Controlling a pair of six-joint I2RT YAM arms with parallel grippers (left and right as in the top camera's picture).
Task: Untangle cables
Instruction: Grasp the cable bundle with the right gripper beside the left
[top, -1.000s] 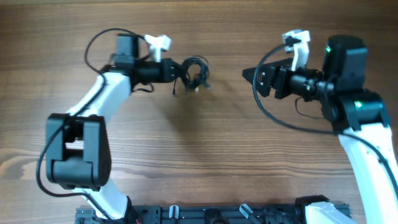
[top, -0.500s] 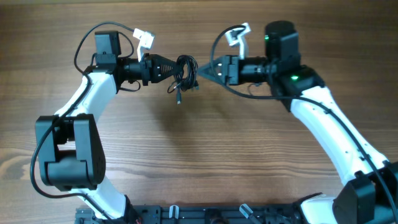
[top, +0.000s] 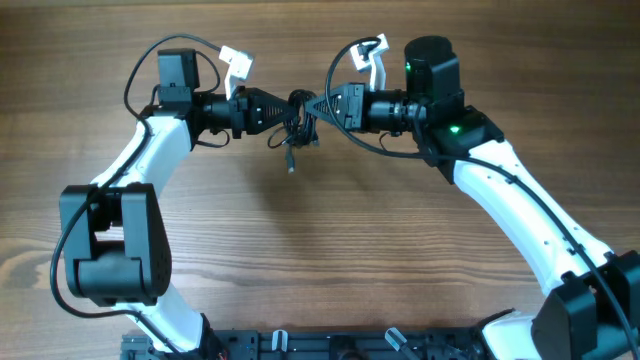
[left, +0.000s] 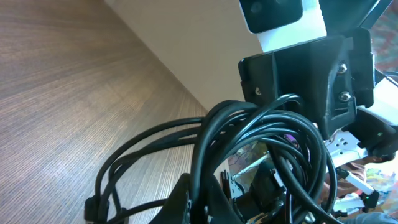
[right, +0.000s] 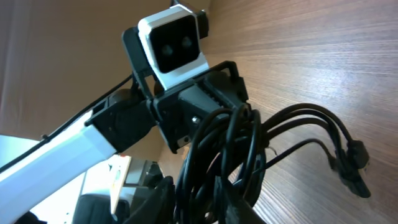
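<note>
The cables (top: 298, 118) are a knot of thin black cords hanging in the air above the table, between my two grippers. My left gripper (top: 284, 108) comes in from the left and is shut on strands of the bundle. My right gripper (top: 317, 104) comes in from the right, its fingers closing around other strands. One plug end (top: 290, 165) dangles below. In the left wrist view the cables (left: 267, 137) loop up from my left gripper (left: 200, 198). In the right wrist view the cables (right: 230, 149) fill my right gripper (right: 202, 199), and plug ends (right: 354, 163) hang at the right.
The wooden table (top: 350, 250) lies under the bundle. A black rail (top: 340, 345) runs along the front edge. The two wrists face each other closely: the right wrist's camera mount (left: 273, 15) fills the left wrist view, and the left wrist's camera (right: 174, 46) fills the right.
My right arm has swung left from the table's right side to the bundle, and its jaws have narrowed around the cords. My left gripper kept its hold and shifted slightly.
</note>
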